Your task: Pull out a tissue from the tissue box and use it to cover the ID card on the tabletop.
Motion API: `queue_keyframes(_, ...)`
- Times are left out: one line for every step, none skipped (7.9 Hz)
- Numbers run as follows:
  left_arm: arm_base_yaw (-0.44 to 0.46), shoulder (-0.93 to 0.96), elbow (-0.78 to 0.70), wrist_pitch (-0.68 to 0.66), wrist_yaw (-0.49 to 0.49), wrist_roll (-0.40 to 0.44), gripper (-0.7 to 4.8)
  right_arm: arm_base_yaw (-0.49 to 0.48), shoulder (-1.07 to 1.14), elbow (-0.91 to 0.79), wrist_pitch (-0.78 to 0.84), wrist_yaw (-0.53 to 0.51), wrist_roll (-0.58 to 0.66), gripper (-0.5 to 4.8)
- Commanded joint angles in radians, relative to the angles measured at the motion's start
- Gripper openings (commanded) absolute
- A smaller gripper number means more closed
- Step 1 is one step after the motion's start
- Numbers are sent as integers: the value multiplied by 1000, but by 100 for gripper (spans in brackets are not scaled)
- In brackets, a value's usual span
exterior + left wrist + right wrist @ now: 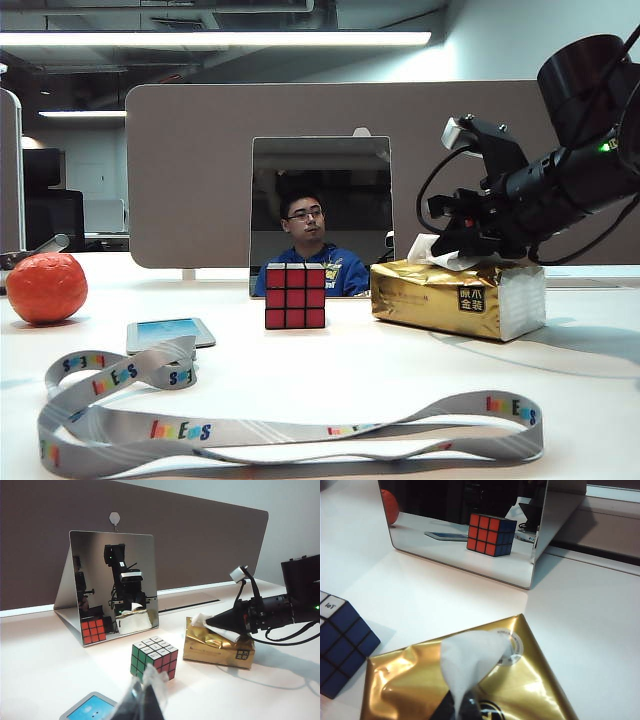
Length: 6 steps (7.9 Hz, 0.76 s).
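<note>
The gold tissue box (455, 295) (217, 647) (420, 680) lies on the white table at the right. A white tissue (430, 250) (212, 625) (470, 660) sticks up from its top slot. My right gripper (450, 250) (210, 623) (467, 707) is just above the box, closing on the tissue's tip. The ID card (170, 332) (92, 710), light blue with a pale rim, lies flat at the left, uncovered. In the left wrist view my left gripper (146, 677) hangs blurred above the table, beside the card, its fingers together and holding nothing.
A puzzle cube (295, 296) (154, 658) (340, 645) stands between card and box. Behind it leans a mirror (320, 215) (112, 580). An orange ball (46, 288) sits at the far left. A grey lanyard (250, 430) loops along the front, one end standing just in front of the card.
</note>
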Motion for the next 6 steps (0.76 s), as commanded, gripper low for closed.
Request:
queue_keyframes(-1, 1, 3, 12, -4, 0, -6, 3, -108, 7, 169, -78, 0, -1)
queue_keyframes(-1, 1, 3, 12, -5, 0, -6, 3, -227, 8, 174, -100, 1, -1)
queue_keyframes(-1, 1, 3, 12, -72, 0, -6, 3, -341, 10, 172, -196, 10, -1)
queue_keyframes(-1, 1, 3, 12, -95, 0, -6, 17, -352, 26, 162, -270, 19, -1)
queue_keyframes(-1, 1, 3, 11, -143, 0, -6, 84, -341, 77, 116, -296, 20, -1)
queue_keyframes(-1, 1, 3, 11, -168, 0, -6, 122, -324, 105, 112, -296, 20, -1)
